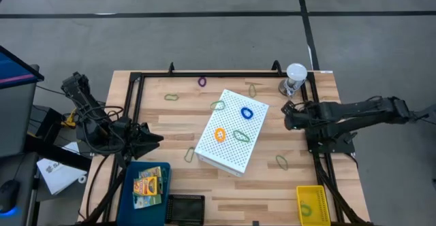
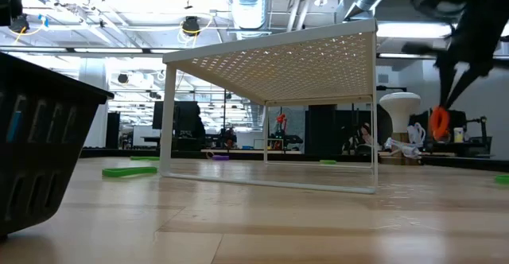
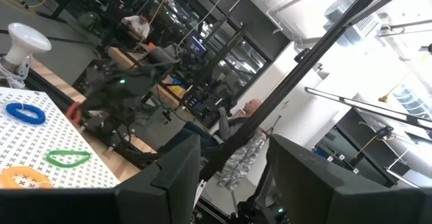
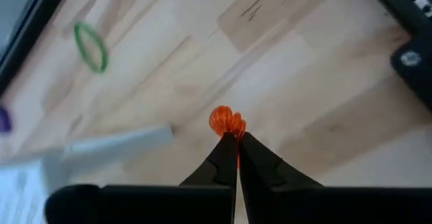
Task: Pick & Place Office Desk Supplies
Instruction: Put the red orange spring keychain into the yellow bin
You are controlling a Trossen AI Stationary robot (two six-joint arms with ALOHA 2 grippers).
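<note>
The right gripper (image 4: pixel 231 137) has its jaws pinched tight on an orange rubber band (image 4: pixel 227 121), which bunches into a little knot just past the fingertips. That is what a thin loop does when squeezed at one spot. The low view shows it dangling clear of the desk (image 1: pixel 272 188), near the right edge, beside the white-bulbed lamp (image 1: pixel 295 76) at the far right corner. Holding it up off the wood looks deliberate: a lifted band will not drag or snag on the way to a bin.

The left gripper (image 1: pixel 153 139) waits near the desk's left edge with its jaws parted and nothing between them, pointing towards the white perforated stand (image 1: pixel 234 132) in the middle. On top of that stand lie four more loops, a blue one (image 1: pixel 246 113), an orange one (image 1: pixel 220 135) and two green ones (image 1: pixel 241 136).

More olive bands lie scattered on the bare wood, one (image 1: pixel 282 161) near the right edge close to the working arm. A purple one (image 1: pixel 202 82) sits by the far edge. At the near edge the blue tray (image 1: pixel 129 178) holds the crayon boxes (image 1: pixel 148 184), and the yellow basket (image 1: pixel 313 204) at the near right corner looks the likely drop for this band.
</note>
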